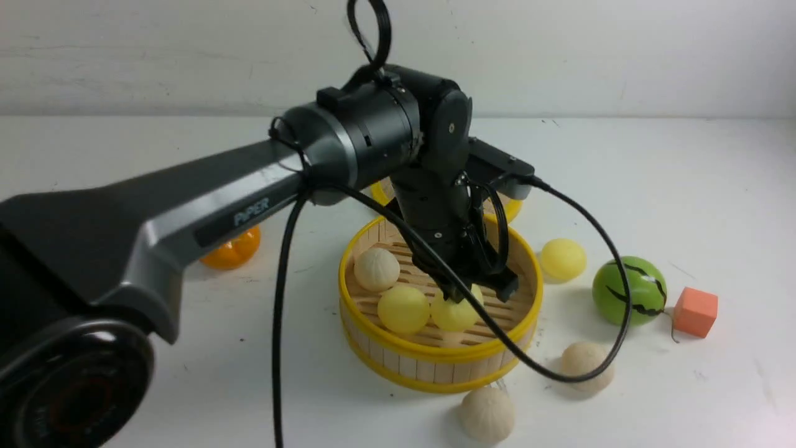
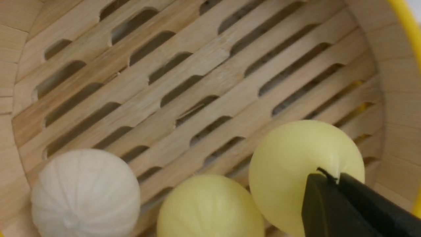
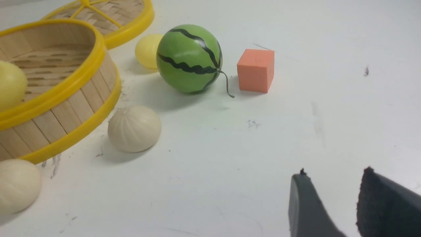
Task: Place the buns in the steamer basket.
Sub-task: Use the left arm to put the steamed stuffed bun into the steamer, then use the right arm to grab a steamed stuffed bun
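Six buns are showing in all. Three are pale yellow and smooth: first yellow bun (image 1: 403, 308), second yellow bun (image 1: 448, 317), third yellow bun (image 1: 563, 259). Three are beige-white and pleated: first pleated bun (image 1: 376, 269), second pleated bun (image 1: 581, 358), third pleated bun (image 1: 487, 414). One steamer basket (image 1: 435, 356) is standing among them, along with one woven lid (image 3: 144, 19), one orange fruit (image 1: 233, 252), one watermelon ball (image 1: 628, 290) and one orange cube (image 1: 695, 312).
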Motion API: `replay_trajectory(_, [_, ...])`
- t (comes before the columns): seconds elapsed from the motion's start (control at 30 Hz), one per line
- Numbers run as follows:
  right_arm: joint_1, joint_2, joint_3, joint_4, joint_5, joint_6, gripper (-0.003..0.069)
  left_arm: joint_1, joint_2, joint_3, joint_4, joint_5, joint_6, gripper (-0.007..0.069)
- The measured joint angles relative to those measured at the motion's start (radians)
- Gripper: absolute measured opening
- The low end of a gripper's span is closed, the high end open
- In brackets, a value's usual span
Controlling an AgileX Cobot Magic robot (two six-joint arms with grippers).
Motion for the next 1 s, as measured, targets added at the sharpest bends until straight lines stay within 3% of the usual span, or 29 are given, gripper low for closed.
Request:
replay_trajectory(0.17, [0.0,0.0,0.0,0.0,0.0,0.0,0.0239,0.0,0.054,-0.035,0.007,0.01,0.0,0.0034])
replay_trajectory(0.27, [0.0,0.0,0.0,0.0,0.0,0.0,0.0239,0.0,0.055,-0.041,-0.013,0.016,0.0,0.0105])
replay_trajectory(0.43, [0.0,0.0,0.0,0.0,0.0,0.0,0.0239,0.0,0.043,-0.042,-0.018,0.046,-0.016,0.0287])
replay_trajectory(0.53, [0.0,0.0,0.0,0.0,0.0,0.0,0.0239,0.0,-0.002,-0.041,-0.018,0.076,-0.056,0.0328])
replay_trajectory(0.63, [0.0,0.0,0.0,0.0,0.0,0.0,0.0239,0.0,-0.112,-0.041,-0.018,0.099,-0.102,0.0283])
replay_trajectory(0.67, [0.0,0.0,0.0,0.0,0.0,0.0,0.0239,0.0,-0.188,-0.041,-0.018,0.107,-0.11,0.0218])
replay_trajectory(0.73, [0.0,0.0,0.0,0.0,0.0,0.0,0.0239,0.0,-0.248,-0.036,-0.02,0.107,-0.112,0.0157])
replay_trajectory(0.8, [0.0,0.0,0.0,0.0,0.0,0.0,0.0239,0.0,-0.41,0.005,-0.022,0.079,-0.114,0.0011])
replay_trajectory(0.83, [0.0,0.0,0.0,0.0,0.0,0.0,0.0239,0.0,-0.496,0.051,-0.022,0.055,-0.114,-0.0013])
replay_trajectory(1.0, [0.0,0.0,0.0,0.0,0.0,0.0,0.0239,0.0,-0.842,0.416,-0.026,-0.137,-0.117,-0.0013])
